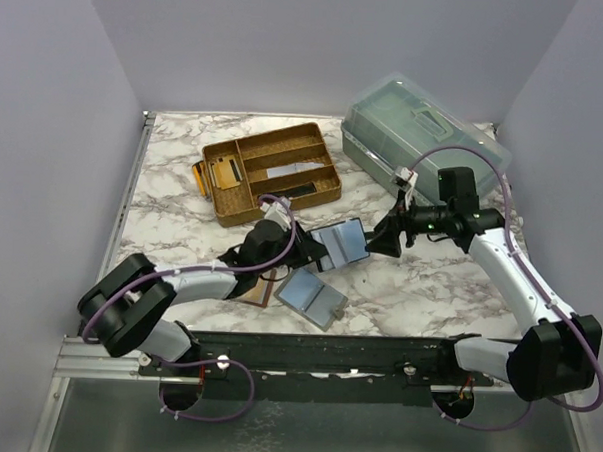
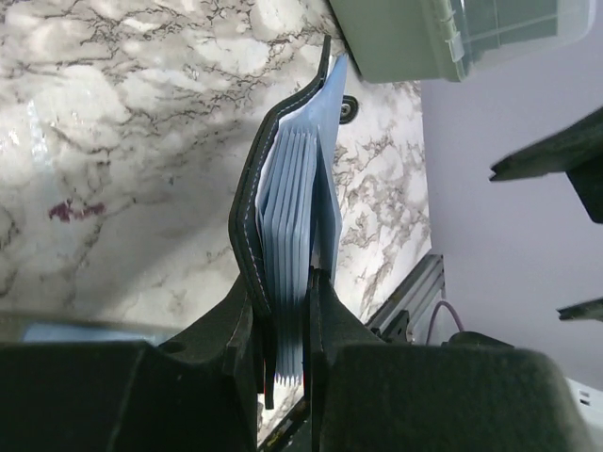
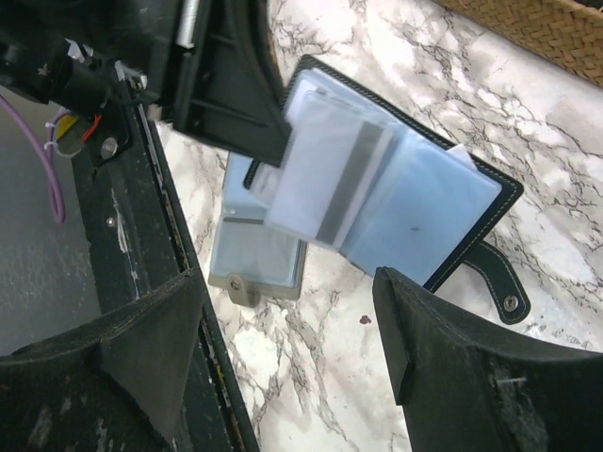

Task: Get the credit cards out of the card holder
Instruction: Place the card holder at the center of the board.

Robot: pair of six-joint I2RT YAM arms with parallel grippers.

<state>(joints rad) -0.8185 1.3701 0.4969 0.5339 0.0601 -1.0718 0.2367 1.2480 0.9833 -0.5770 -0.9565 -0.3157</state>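
The left gripper [image 2: 285,301] has its fingers pinched tight on the near edge of the card holder [image 2: 252,188], clamping the black cover and the blue-grey pocket leaves together and holding the wallet open in the air above the marble table [image 1: 182,211]. The right gripper [image 3: 287,282] has its fingers spread wide with nothing between them, facing the opened holder from just beside it. No credit card pokes out of the pockets, and a dark stripe runs across the holder's inner leaf. The strap tab [image 3: 495,282] hangs loose from the far edge. The step in hand looks like setting the open holder down on the table. To do it well, the left fingers should keep their grip while lowering the holder, then open only once it rests on the marble. Opening too early would likely let the whole holder drop. A grey holder [image 3: 254,250] lies open on the table below.
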